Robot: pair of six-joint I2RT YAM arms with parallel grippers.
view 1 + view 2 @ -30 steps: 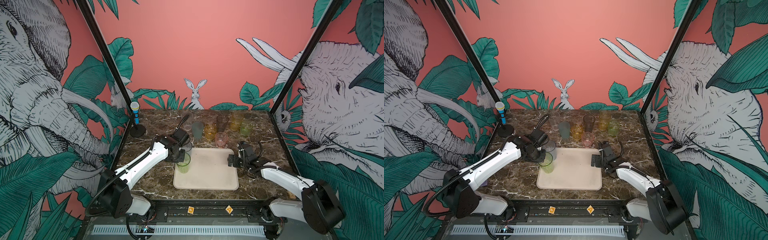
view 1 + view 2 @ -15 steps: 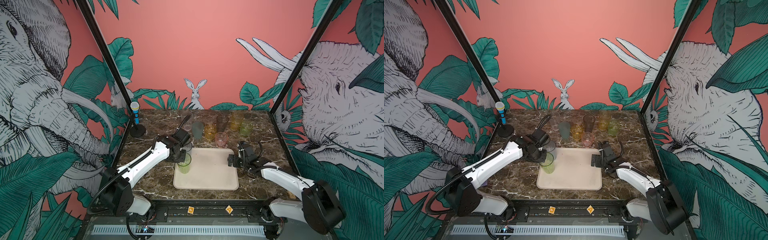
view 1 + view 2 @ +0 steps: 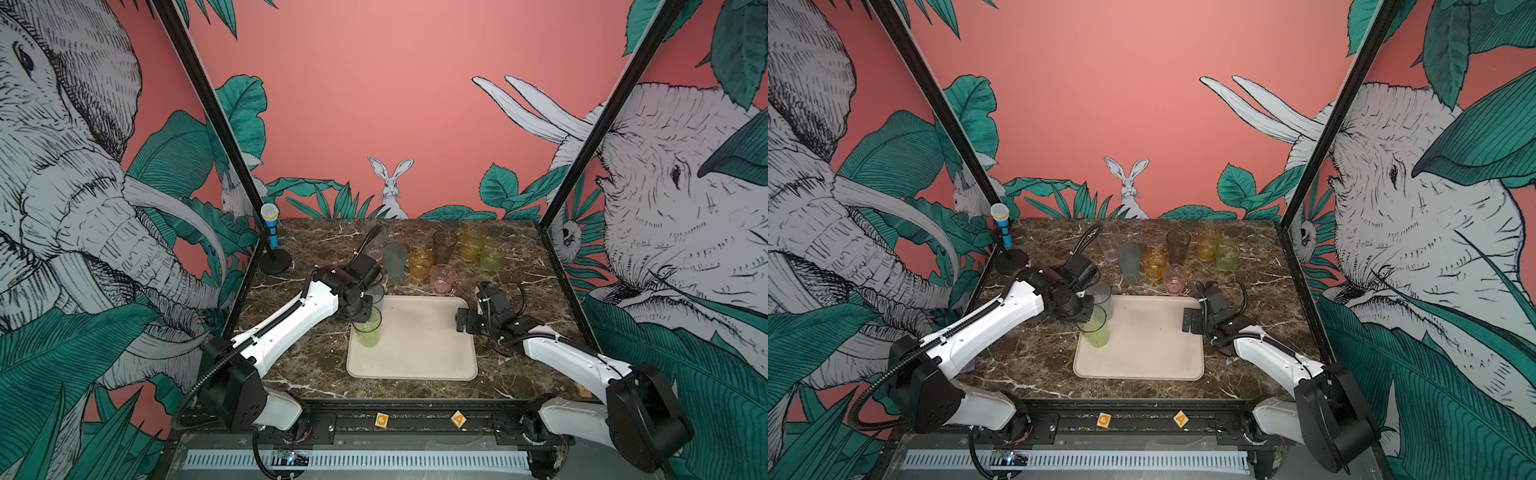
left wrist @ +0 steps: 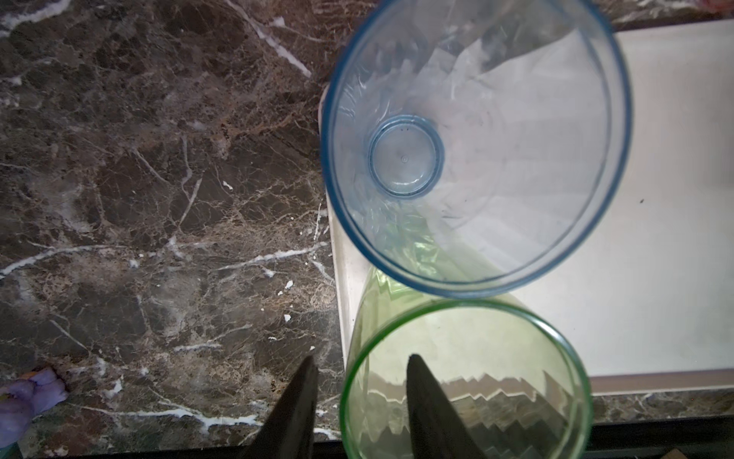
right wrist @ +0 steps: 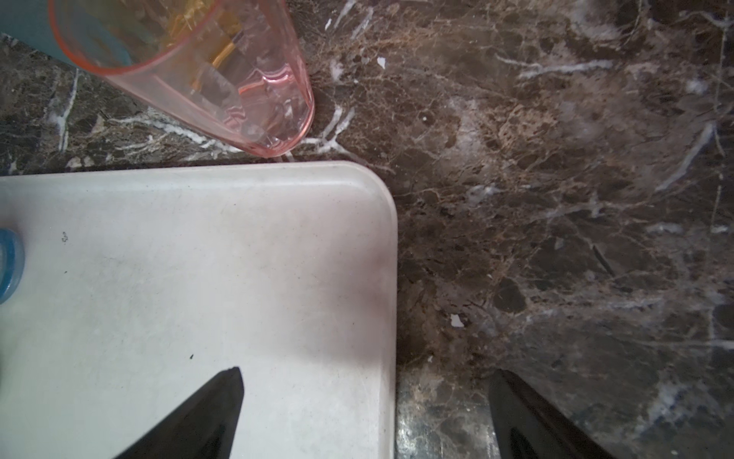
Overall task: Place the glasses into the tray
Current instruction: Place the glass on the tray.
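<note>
We find two tumblers on the tray (image 3: 415,357) and seven off it. The tall green tumbler (image 4: 496,357) stands upright at the tray's left edge, toward the near side. The blue-grey tumbler (image 4: 476,147) stands just behind it in the far left corner. In the left wrist view their rims overlap, and we cannot tell whether they touch. The left fingers (image 4: 298,409) are apart and straddle the tall green tumbler's rim, one outside the wall and one inside. A gap shows on either side of the rim, so they clamp nothing. The right fingers (image 5: 198,417) are spread wide and hold nothing. They hang low over the tray's far right corner, one above the tray and one above the bare worktop (image 5: 556,198).

In both top views the other seven stand upright on the worktop beyond the tray's far rim. The clear tumbler (image 3: 1109,243) is farthest left, then come the frosted teal tumbler (image 3: 395,259), the amber tumbler (image 3: 420,264), the smoky brown tumbler (image 3: 444,247), the tall yellow tumbler (image 3: 473,243) and the short green tumbler (image 3: 492,257). The pink tumbler (image 5: 222,71) is nearest, just beside the far rim without resting on it. A blue toy microphone (image 3: 270,226) stands on its black stand at the worktop's far left corner
</note>
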